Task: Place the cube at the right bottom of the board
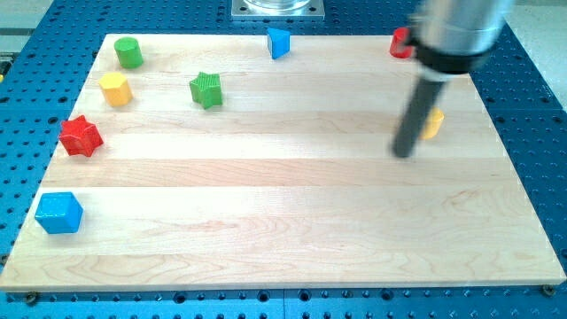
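Note:
The blue cube (58, 213) sits near the board's left edge, low in the view. My tip (405, 153) is moving just over the wooden board (292, 204) at the view's right, far from the cube. A yellow block (432, 123) lies just right of the rod, partly hidden by it. A red block (401, 42) at the top right is partly hidden behind the arm.
A green cylinder (128, 53), a yellow hexagonal block (115, 89), a green star (205, 89) and a red star (81, 136) lie at the upper left. A blue wedge-like block (278, 42) sits at the top edge. Blue perforated table surrounds the board.

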{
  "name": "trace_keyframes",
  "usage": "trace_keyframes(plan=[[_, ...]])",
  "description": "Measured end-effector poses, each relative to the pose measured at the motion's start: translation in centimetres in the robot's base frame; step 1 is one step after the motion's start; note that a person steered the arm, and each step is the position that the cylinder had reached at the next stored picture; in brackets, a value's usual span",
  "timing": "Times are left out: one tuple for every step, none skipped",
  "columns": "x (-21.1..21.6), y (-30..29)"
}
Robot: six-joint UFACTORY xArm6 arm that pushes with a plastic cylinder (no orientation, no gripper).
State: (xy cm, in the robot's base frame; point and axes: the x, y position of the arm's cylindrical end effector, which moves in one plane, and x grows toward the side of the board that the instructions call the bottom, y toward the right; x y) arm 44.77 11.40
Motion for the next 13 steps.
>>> trace_keyframes(plan=[[0.0,-15.0],[0.4,-26.0],[3.9,-33.1],[4.4,-37.7],[8.9,-41.9],[10.1,-38.4],[7.7,-33.2],[10.4,-25.2],[10.5,-31.4],[12.4,-34.2],[15.6,-31.6],[12.8,-20.5],[11.6,-15.6]])
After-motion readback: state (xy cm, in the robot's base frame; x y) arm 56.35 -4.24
